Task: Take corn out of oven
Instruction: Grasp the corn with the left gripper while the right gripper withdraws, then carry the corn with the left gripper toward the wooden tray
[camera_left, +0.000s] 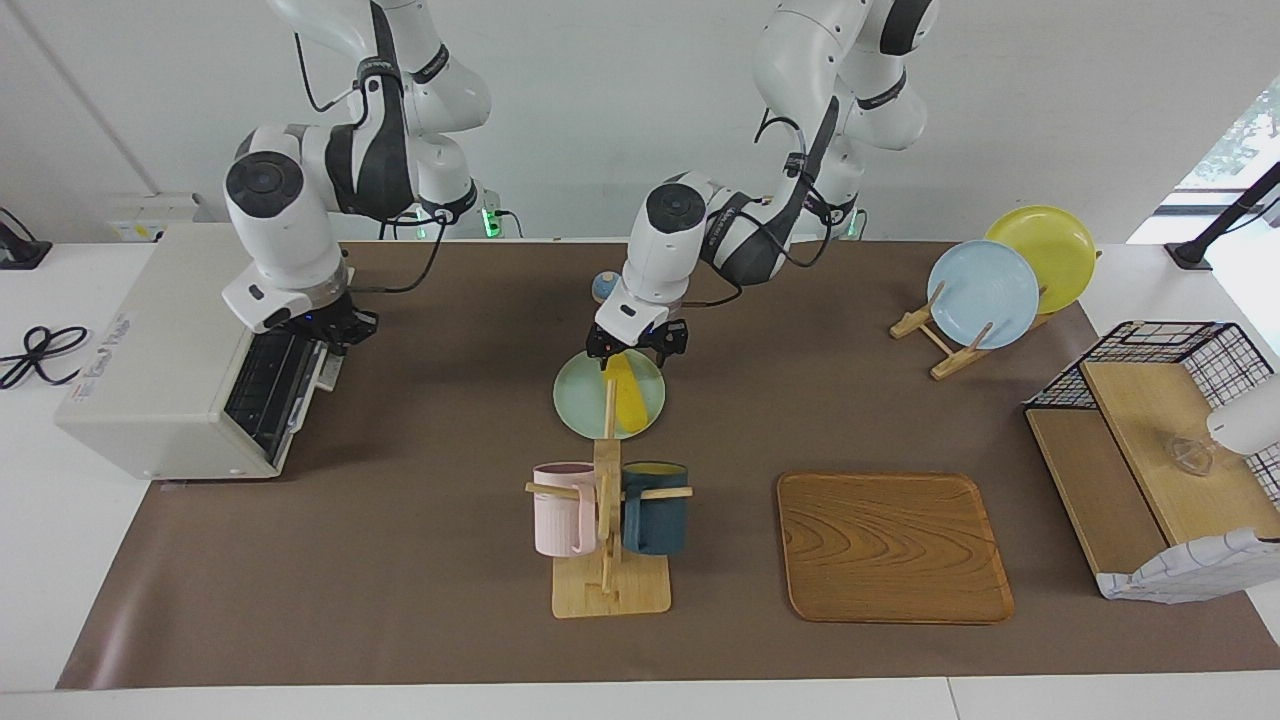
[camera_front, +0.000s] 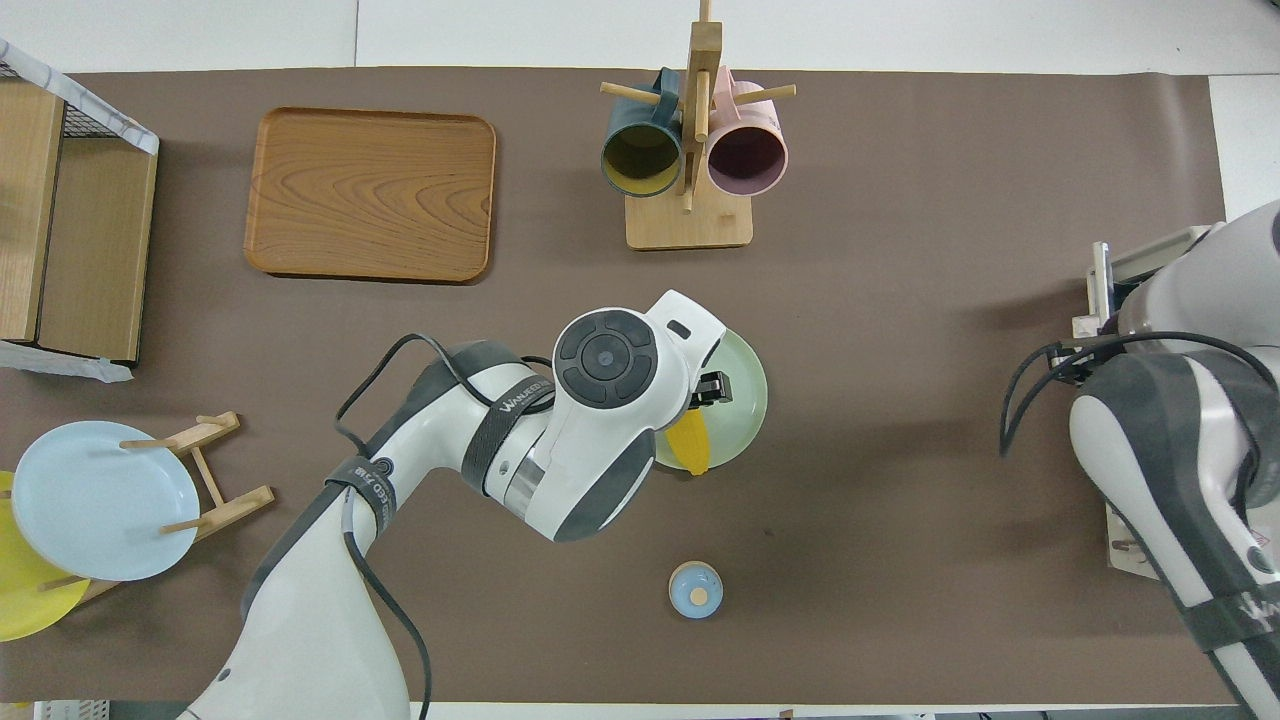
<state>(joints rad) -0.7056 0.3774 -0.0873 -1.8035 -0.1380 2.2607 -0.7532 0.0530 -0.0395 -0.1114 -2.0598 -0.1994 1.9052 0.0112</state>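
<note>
The yellow corn (camera_left: 629, 395) lies on a pale green plate (camera_left: 580, 400) in the middle of the table, outside the oven; it also shows in the overhead view (camera_front: 692, 450). My left gripper (camera_left: 636, 347) is low over the middle of the corn, and its wrist hides most of the plate (camera_front: 745, 400) from above. The off-white oven (camera_left: 150, 350) stands at the right arm's end of the table, its dark glass door (camera_left: 268, 385) tilted outward. My right gripper (camera_left: 335, 325) is at the door's upper edge.
A wooden mug rack (camera_left: 608, 590) with a pink and a dark blue mug stands just farther from the robots than the plate. A wooden tray (camera_left: 893, 545), a plate rack with a blue plate (camera_left: 985, 290) and a yellow plate (camera_left: 1045, 245), a wire shelf (camera_left: 1150, 440) and a small blue knob (camera_left: 605, 287) are also on the table.
</note>
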